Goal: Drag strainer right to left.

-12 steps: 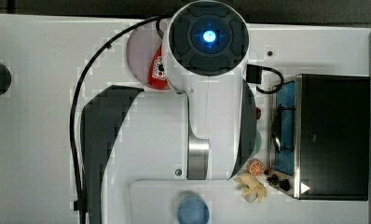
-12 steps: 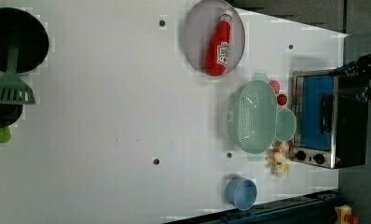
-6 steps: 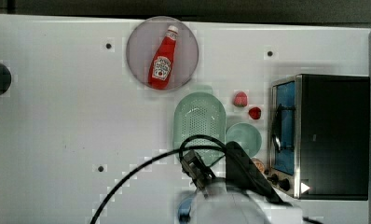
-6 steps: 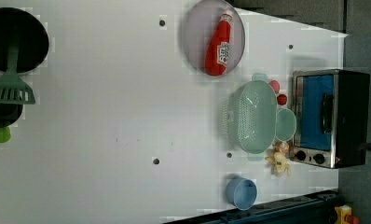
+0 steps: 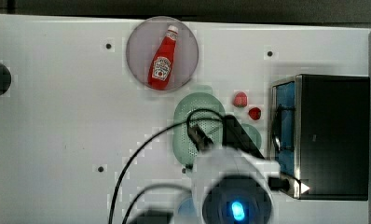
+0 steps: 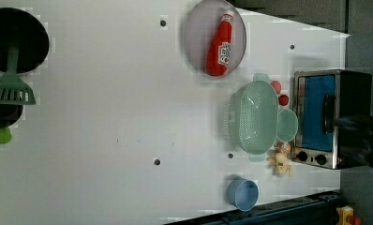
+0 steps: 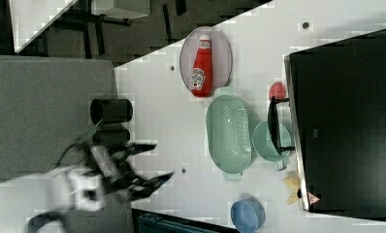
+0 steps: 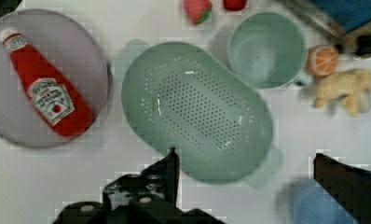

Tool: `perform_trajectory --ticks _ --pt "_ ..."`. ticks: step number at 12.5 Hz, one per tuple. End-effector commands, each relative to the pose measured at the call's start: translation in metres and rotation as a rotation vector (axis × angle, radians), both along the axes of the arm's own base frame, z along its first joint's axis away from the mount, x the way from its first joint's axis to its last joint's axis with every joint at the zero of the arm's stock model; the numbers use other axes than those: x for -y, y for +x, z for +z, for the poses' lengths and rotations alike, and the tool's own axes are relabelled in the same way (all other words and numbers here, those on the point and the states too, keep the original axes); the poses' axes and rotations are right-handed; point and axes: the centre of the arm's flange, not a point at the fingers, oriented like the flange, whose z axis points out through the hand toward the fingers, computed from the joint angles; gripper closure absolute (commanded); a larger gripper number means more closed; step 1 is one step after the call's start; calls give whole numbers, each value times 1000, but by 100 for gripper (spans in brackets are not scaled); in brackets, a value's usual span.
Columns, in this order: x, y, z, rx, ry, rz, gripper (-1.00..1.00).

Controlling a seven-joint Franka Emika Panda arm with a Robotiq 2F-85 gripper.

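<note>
Hovering above the strainer (image 8: 196,111), the gripper (image 8: 244,163) is seen spread wide, holding nothing. Strainer sits just beside the toaster oven (image 5: 330,135); one finger should be hooked inside its rim.

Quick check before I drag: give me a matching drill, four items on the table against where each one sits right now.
Things:
1. ketchup bottle
2. strainer
3. blue cup
4. green spatula

Places:
A. alone near the table's edge, at the left view's bottom
B. lying on the round plate
C. at the left view's far left, by the dark pot
D. beside the small green bowl

Pairs: 1-B, 2-D, 3-A, 4-C
</note>
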Motion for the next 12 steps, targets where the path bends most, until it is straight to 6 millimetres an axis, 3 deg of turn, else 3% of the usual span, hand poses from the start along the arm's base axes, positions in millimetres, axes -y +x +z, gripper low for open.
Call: perform_trajectory --ticks 1,6,12 --pt "-9 -1 -102 -94 0 -192 -100" --pt "-34 37 -199 -73 1 -404 -100" --pt "-48 45 -300 -26 35 -513 -100"
